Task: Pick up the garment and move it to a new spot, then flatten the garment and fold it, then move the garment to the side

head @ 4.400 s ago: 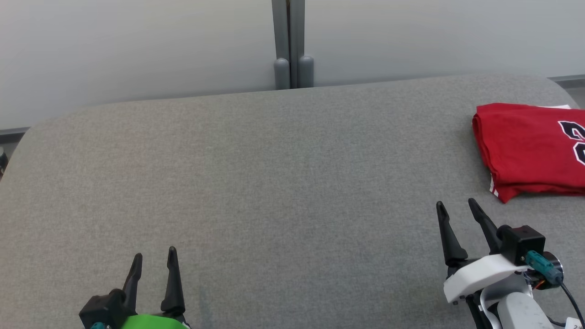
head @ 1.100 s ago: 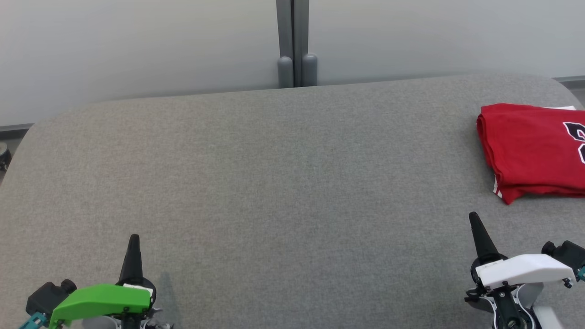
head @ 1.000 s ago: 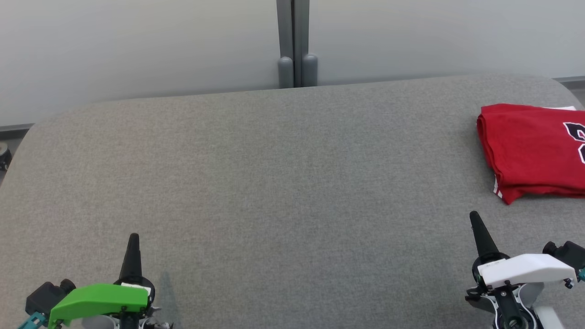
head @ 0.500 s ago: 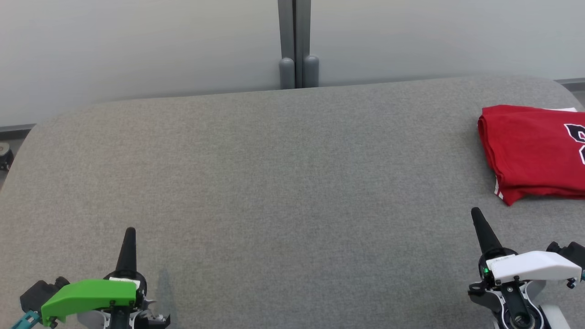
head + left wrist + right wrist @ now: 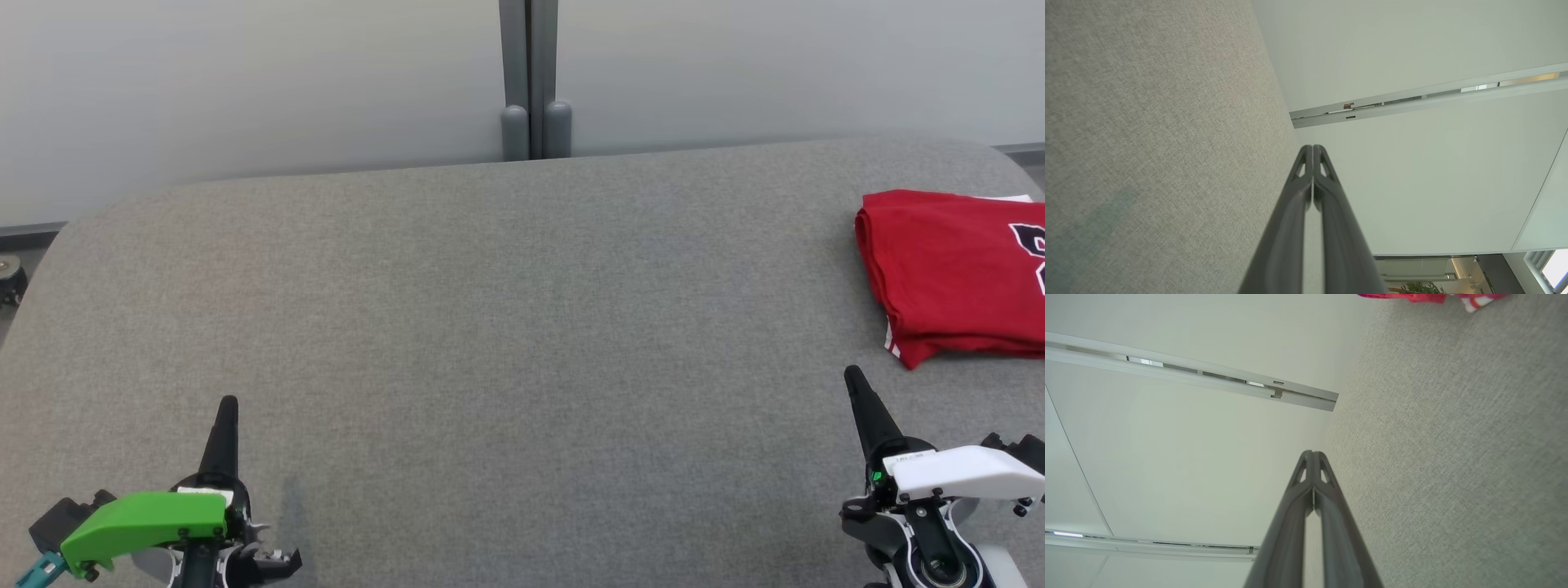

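Surface [image 5: 490,327] is big, grey and soft. At its far right lies the garment [image 5: 955,269], a red shirt, folded and flat, well apart from both arms. Its rolled fold edge faces left and runs from far to near, and 1 corner pokes toward the robot. Its right part runs off the picture, so I cannot tell its long way. A few seconds ago the left end effector [image 5: 227,406] and right end effector [image 5: 854,377] were open. Now both are pinched shut, holding nothing, down in the 2 near corners. I think the job is done.
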You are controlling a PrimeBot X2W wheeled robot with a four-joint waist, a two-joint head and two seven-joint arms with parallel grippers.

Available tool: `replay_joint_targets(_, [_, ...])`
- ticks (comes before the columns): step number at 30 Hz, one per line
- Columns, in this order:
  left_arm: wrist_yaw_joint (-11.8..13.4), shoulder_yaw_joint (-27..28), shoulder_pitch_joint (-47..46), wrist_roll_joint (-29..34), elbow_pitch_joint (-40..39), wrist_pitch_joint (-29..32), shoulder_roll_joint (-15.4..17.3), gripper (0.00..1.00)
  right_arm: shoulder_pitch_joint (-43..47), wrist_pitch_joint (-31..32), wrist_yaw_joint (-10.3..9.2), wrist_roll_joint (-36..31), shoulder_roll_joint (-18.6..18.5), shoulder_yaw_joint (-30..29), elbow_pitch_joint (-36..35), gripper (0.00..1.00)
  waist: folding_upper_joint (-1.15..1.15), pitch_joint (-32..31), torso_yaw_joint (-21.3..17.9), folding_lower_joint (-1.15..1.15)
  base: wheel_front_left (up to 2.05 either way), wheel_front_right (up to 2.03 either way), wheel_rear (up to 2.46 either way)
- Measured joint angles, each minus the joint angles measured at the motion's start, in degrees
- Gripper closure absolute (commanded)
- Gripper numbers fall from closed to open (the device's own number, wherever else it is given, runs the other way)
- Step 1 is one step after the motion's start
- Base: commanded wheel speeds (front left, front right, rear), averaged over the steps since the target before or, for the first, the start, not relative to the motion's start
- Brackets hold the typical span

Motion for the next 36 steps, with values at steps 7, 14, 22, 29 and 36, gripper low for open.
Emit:
replay_joint_targets(7, [0.0,0.6,-0.5,-2.5,-0.1,0.8,0.0,1.0,0.0,0.8,0.0,3.1,0.0,-0.3,-0.2,1.0,0.0,-0.1,0.1,0.0,0.0,0.0,0.0])
replay_joint_targets(14, [0.0,1.0,-0.8,-5.2,-0.2,1.6,0.0,1.0,-0.1,1.6,-0.01,6.0,0.0,-0.6,-0.5,1.0,0.0,-0.2,0.2,0.0,0.0,0.0,0.0])
replay_joint_targets(22, [0.0,1.4,-1.2,-7.9,-0.4,2.5,0.1,1.0,-0.1,2.3,-0.01,9.1,-0.1,-0.9,-0.7,1.0,0.0,-0.3,0.3,0.0,0.0,0.0,0.0])
replay_joint_targets(29, [-0.2,1.8,-1.7,-10.3,-0.5,3.1,0.1,1.0,-0.2,3.1,-0.02,11.7,-0.1,-1.1,-0.9,1.0,0.0,-0.4,0.4,0.0,0.0,0.0,0.0])
replay_joint_targets(36, [-0.2,1.9,-1.9,-11.0,-0.5,3.4,0.1,1.0,-0.3,3.3,-0.02,12.5,-0.1,-1.2,-1.0,1.0,0.0,-0.4,0.4,0.0,0.0,0.0,0.0])
